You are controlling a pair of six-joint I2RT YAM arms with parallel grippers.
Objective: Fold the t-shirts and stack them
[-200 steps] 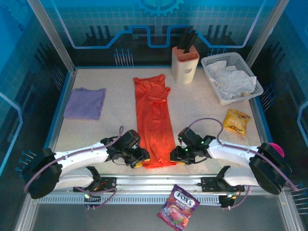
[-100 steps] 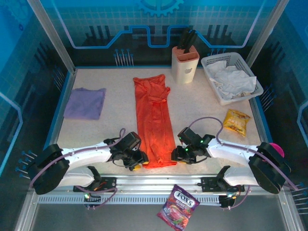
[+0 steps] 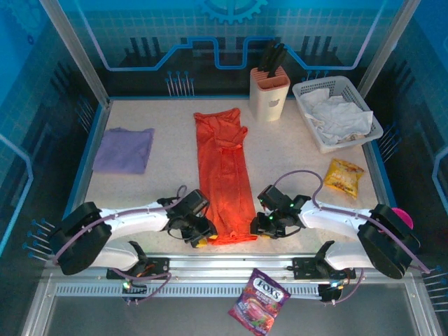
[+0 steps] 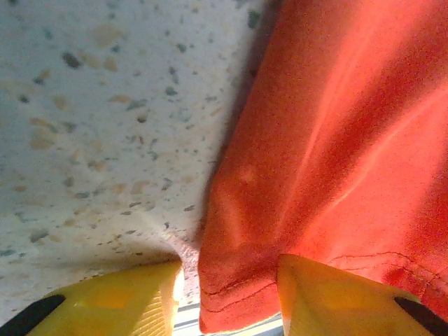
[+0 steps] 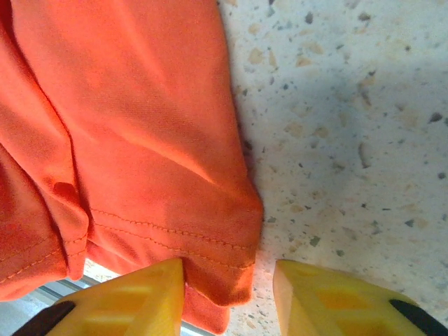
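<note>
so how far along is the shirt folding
Done: the lavender t-shirt looks folded at the left of the table, and the orange t-shirt is folded lengthwise into a long strip. In hand: the left fingers and right fingers straddle the strip's two near hem corners, open, not yet gripping. Left: fold the strip up short, then stack the two shirts, which lie apart.

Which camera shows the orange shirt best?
The top external view: the orange shirt lies there full length, folded narrow. Each wrist view gives a close-up of one hem corner between yellow fingers.
</note>
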